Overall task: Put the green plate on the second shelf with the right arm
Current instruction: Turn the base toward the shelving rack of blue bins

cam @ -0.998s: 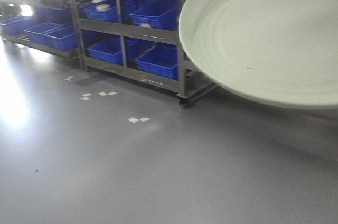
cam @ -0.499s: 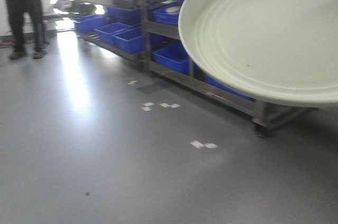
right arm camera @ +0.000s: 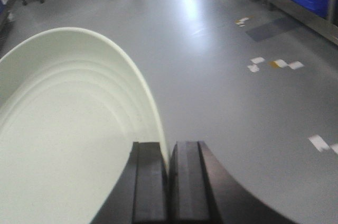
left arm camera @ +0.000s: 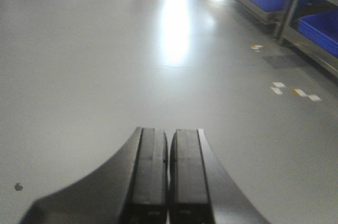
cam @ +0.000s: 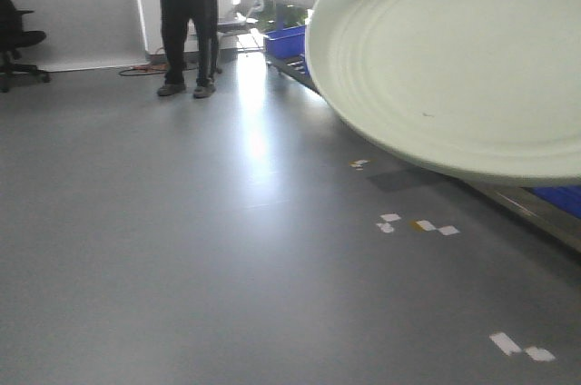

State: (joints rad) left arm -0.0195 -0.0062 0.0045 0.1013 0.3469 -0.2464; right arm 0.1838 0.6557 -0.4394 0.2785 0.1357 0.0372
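High at right of front view, well above grey floor [cam: 182, 267]: green plate [cam: 454, 58] tilted, pinched at thin rim only by clamped right gripper [right arm camera: 169, 152], so liable to pivot or slip w/ any jolt before reaching shelf rack [left arm camera: 289, 7]; left gripper [left arm camera: 168, 145] closed on nothing.

Shelving [cam: 287, 44] slid off right; person [cam: 189, 17], office chair [cam: 18, 44] entered view.

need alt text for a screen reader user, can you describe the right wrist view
The right gripper is shut on the rim of a pale green plate filling the lower left. Beyond lies grey floor with white tape marks.
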